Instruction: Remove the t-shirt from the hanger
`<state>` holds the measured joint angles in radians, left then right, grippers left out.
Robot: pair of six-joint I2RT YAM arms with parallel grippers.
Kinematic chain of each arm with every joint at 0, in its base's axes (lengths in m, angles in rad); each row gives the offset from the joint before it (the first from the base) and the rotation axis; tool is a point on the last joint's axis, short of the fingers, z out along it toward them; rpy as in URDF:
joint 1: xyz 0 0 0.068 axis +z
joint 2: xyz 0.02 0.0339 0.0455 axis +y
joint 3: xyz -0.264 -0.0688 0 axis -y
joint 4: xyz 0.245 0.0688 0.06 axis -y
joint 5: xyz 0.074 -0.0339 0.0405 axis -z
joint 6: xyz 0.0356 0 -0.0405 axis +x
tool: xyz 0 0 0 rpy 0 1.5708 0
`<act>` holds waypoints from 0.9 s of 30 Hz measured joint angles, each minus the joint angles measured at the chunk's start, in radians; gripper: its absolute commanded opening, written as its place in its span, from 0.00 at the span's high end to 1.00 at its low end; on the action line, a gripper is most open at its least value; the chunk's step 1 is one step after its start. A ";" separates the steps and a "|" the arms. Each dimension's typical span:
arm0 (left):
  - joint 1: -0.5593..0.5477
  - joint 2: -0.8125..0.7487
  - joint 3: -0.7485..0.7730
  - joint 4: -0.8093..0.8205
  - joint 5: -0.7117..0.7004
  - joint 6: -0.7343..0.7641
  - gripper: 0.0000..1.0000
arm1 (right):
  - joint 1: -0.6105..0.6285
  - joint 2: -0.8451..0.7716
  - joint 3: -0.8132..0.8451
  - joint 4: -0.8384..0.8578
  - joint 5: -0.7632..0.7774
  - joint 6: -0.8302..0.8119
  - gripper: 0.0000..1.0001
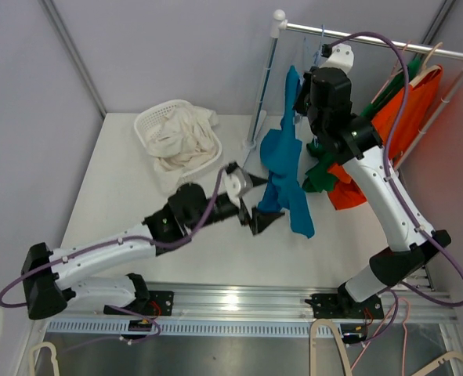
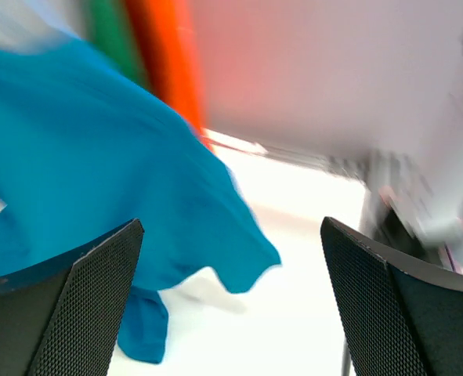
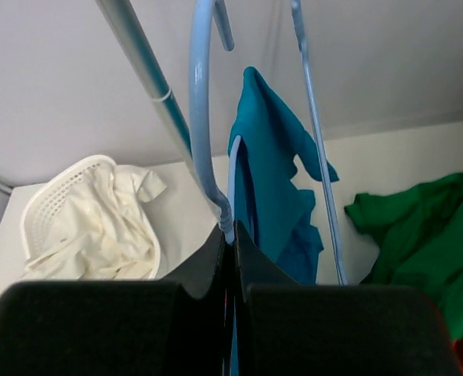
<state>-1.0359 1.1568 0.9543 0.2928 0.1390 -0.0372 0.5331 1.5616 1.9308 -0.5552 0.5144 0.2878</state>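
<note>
Teal t-shirt draped on pale blue hanger under rail, hem down at table; right fingers pinched shut on hanger neck; left fingers spread wide beside hem, teal cloth showing between

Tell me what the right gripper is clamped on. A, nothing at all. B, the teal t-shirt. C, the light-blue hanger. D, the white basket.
C: in the right wrist view the right gripper has its fingers closed together on the lower stem of the light-blue hanger, whose hook curves up above them.
</note>
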 measured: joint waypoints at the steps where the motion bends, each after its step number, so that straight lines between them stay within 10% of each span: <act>1: -0.037 -0.027 -0.069 0.042 0.006 0.029 0.00 | 0.008 -0.010 0.000 -0.027 -0.004 0.022 1.00; 9: -0.116 -0.055 -0.363 0.318 -0.039 0.151 0.00 | 0.065 -0.135 -0.026 -0.164 -0.045 0.139 1.00; 19: -0.183 0.113 -0.298 0.542 -0.149 0.205 0.01 | 0.119 -0.240 -0.117 -0.197 -0.092 0.211 1.00; 20: -0.189 0.138 -0.272 0.549 -0.159 0.206 0.06 | 0.120 -0.240 -0.119 -0.198 -0.097 0.214 1.00; 23: -0.206 0.198 -0.202 0.552 -0.169 0.203 0.63 | 0.121 -0.240 -0.123 -0.198 -0.109 0.219 1.00; 24: -0.212 0.214 -0.176 0.543 -0.171 0.203 0.99 | 0.122 -0.240 -0.123 -0.198 -0.109 0.220 1.00; 27: -0.234 0.239 -0.111 0.490 -0.170 0.203 0.99 | 0.122 -0.240 -0.123 -0.200 -0.105 0.216 1.00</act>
<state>-1.2697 1.3956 0.8429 0.7830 -0.0307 0.1654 0.6556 1.3216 1.8076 -0.7555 0.4095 0.5034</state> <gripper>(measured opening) 0.025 0.020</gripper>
